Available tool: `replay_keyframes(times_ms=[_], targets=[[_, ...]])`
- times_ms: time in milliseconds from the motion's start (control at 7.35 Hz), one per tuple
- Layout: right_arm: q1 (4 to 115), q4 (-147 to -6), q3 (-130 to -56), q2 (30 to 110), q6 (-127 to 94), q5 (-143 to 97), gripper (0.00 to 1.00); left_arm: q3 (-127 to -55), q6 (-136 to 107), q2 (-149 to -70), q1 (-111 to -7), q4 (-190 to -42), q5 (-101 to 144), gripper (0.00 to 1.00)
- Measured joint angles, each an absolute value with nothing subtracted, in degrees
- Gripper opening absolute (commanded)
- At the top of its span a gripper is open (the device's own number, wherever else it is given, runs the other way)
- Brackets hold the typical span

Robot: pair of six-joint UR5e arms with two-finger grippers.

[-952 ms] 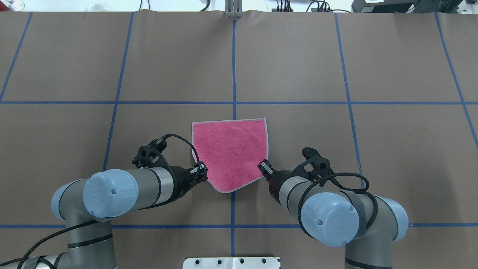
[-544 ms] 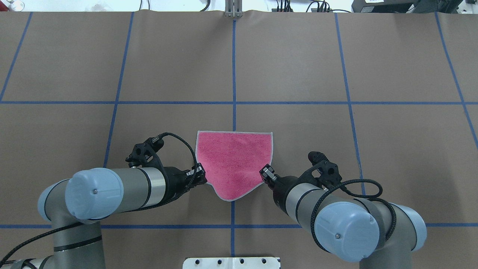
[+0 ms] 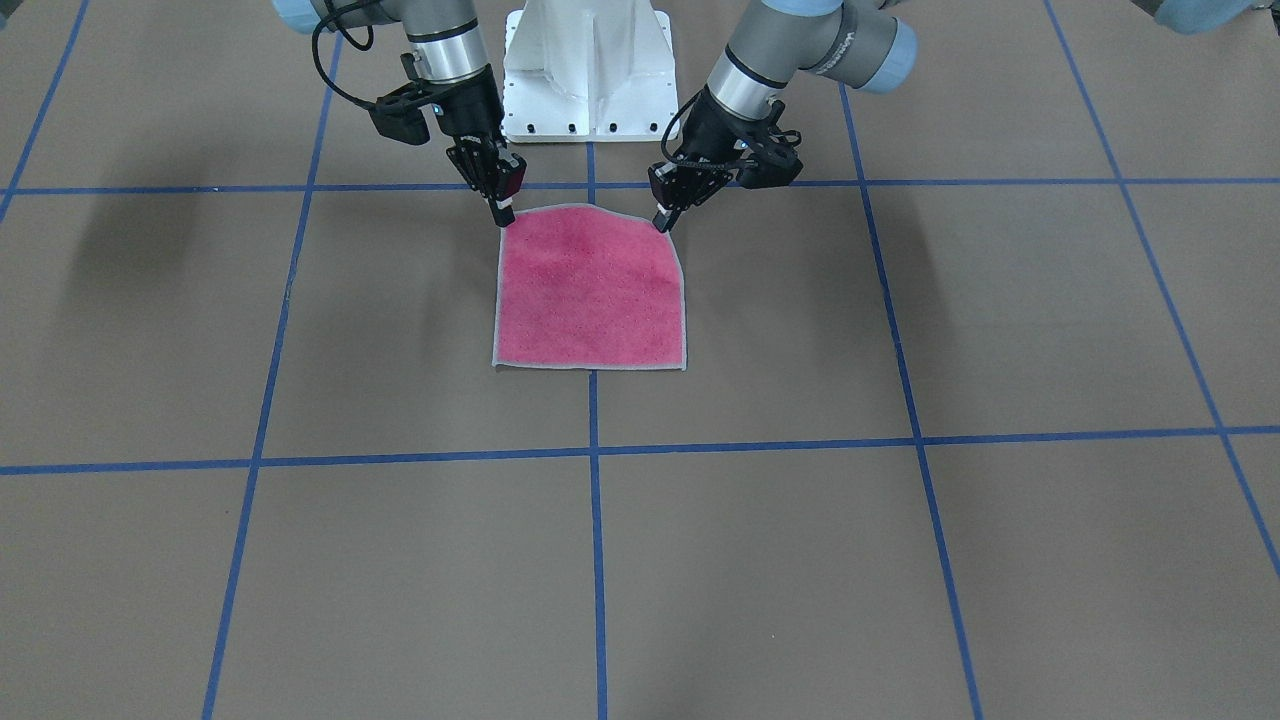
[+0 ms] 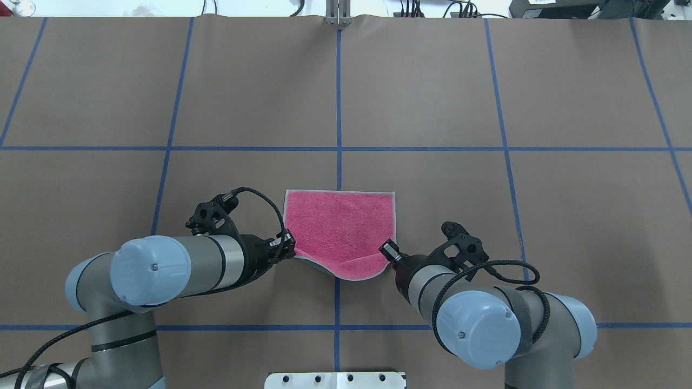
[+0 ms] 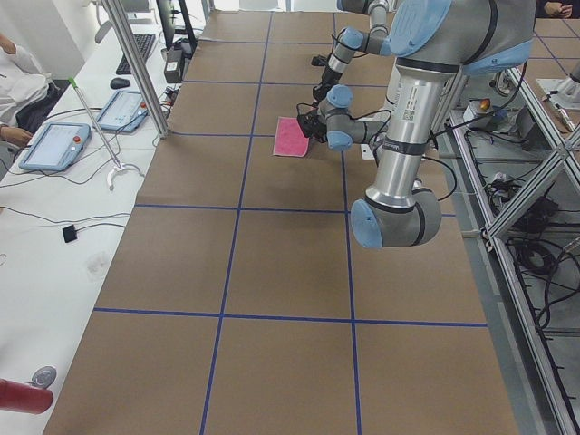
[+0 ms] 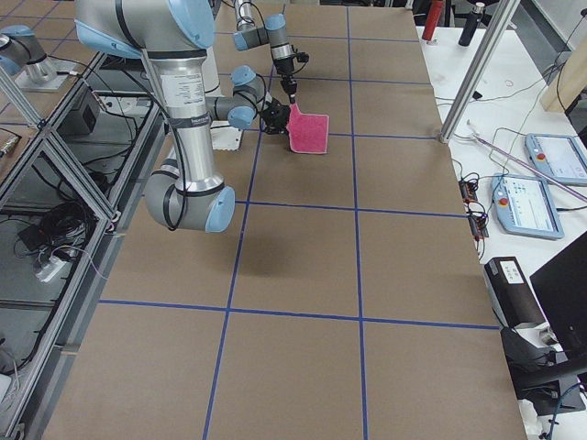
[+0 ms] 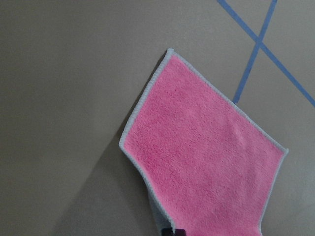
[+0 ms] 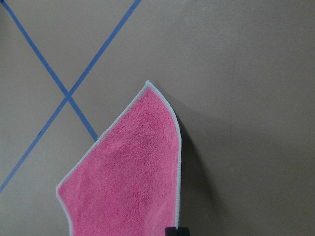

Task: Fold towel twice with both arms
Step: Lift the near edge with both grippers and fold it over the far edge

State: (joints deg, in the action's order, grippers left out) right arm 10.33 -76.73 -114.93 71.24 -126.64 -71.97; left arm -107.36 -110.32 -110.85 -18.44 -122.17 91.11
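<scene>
The left tool and the right tool are each staying clamped on 1 near corner of the towel, which is lying pink face up. Over the last second the 2 tools have been dragging it toward the robot. Its far edge is now sitting closer in and is no longer shifting. The near edge, sagging between the tools, is hanging shallower, with a sliver of grey underside showing. I am reading this as positioning ending, with the first fold toward the far edge coming next. The far part is resting on the table, straddling a blue tape line. The white pedestal base is sitting well apart, behind the arms.
</scene>
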Motion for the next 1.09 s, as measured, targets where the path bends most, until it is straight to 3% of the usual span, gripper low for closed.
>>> replay_keyframes(times_ms=[1088], targets=[[16.3, -76.6, -109.1, 67.1, -126.4, -71.6, 0.00, -102.3, -110.3, -114.0, -22.5, -122.2, 91.1, 0.00]])
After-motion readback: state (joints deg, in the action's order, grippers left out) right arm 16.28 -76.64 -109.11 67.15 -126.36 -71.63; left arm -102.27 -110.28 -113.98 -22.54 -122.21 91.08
